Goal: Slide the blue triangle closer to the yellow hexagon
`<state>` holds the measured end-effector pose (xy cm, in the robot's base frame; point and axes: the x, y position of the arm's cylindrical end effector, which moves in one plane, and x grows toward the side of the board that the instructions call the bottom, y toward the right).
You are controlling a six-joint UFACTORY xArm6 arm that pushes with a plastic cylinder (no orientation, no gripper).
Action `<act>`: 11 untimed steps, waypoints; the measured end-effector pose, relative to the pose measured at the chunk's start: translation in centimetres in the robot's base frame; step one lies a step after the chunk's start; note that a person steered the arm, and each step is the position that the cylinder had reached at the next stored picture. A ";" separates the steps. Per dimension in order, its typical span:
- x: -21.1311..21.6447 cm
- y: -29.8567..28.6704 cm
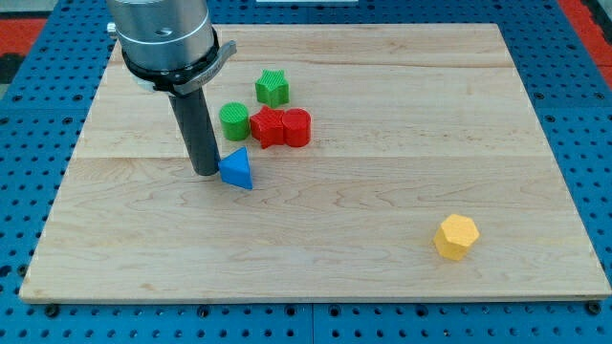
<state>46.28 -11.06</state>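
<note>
Rod upright, my tip [206, 171] down on board, view's left.

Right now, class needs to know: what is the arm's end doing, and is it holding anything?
My tip: a plain rod, no jaws, holding nothing; it sits against the blue triangle on its view-left side.

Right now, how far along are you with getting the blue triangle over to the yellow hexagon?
Barely started. My tip sits right against the blue triangle on its left side, lined up to push. The triangle is near the red block and green blocks, and the yellow hexagon lies far toward the view's lower right. The whole slide remains.
</note>
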 end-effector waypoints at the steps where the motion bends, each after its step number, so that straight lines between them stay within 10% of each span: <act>1: 0.0 5.4; 4: 3.4 5.3; 8: -4.4 27.4; 11: 5.8 27.8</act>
